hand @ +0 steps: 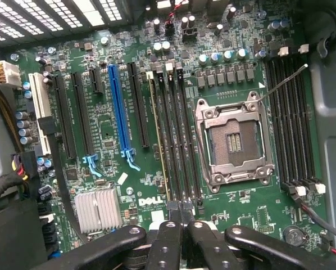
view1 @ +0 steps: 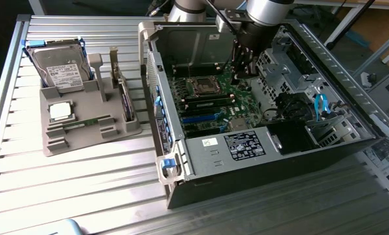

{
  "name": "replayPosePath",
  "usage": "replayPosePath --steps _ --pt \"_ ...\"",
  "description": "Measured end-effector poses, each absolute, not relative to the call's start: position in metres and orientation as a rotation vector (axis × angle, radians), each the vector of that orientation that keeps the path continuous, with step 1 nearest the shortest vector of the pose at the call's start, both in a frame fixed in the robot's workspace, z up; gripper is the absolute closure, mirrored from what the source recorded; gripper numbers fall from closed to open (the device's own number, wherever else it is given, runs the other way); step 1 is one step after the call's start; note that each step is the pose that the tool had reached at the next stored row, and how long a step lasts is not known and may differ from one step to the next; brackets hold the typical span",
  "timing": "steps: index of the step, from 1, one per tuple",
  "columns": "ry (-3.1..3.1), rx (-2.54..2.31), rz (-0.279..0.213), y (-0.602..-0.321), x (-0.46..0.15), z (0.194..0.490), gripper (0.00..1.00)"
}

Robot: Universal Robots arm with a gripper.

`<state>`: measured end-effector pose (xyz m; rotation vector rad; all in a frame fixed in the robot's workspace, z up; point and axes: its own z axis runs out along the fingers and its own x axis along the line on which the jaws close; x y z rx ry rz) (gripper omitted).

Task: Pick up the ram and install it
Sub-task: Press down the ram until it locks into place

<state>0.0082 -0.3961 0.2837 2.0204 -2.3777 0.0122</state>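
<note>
Green ram stands edge-on in a motherboard slot
Pincer closed tight just above the ram's end; case lies open on the worktop.

The black metal hand is cut off by the wrist picture's edge (linkage bases unseen), and the thin green ram stick shows edge-on only.

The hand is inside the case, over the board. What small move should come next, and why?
Probably a gentle push straight down on the ram. It stands edge-up in the memory slot nearest the blue slot, and the shut hand sits just at its end. Whether it is fully seated, I cannot tell.
</note>
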Motion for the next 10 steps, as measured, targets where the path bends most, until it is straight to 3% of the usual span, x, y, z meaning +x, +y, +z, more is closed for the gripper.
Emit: replayPosePath --steps 10 --pt "-2.413 1.977 0.012 -0.3961 0.0081 0.2831 0.89"
